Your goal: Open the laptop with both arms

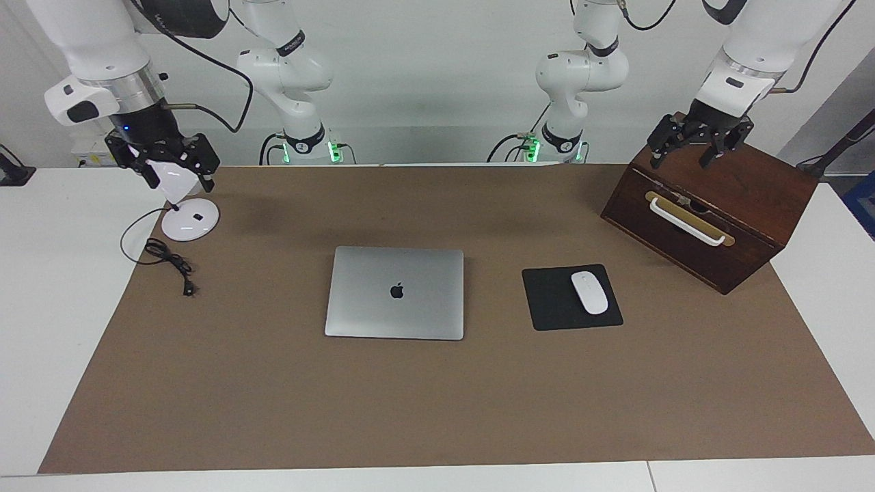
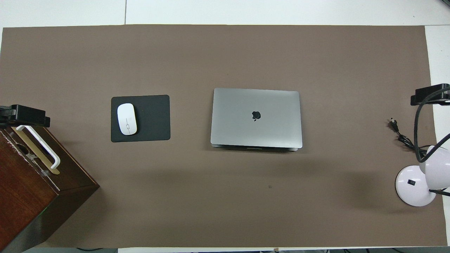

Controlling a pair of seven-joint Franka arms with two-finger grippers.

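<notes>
The laptop (image 1: 395, 292) is silver-grey with a dark apple logo on its lid. It lies shut and flat in the middle of the brown mat, and also shows in the overhead view (image 2: 256, 117). My left gripper (image 1: 680, 158) hangs open and empty over the wooden box at the left arm's end; its tip shows in the overhead view (image 2: 26, 116). My right gripper (image 1: 178, 179) hangs open and empty over the desk lamp at the right arm's end; its tip shows in the overhead view (image 2: 430, 95). Both are well away from the laptop.
A black mouse pad (image 1: 554, 304) with a white mouse (image 1: 589, 292) lies beside the laptop toward the left arm's end. A dark wooden box (image 1: 711, 212) with a white handle stands there too. A white desk lamp (image 1: 190, 219) and its black cable (image 1: 171, 263) are at the right arm's end.
</notes>
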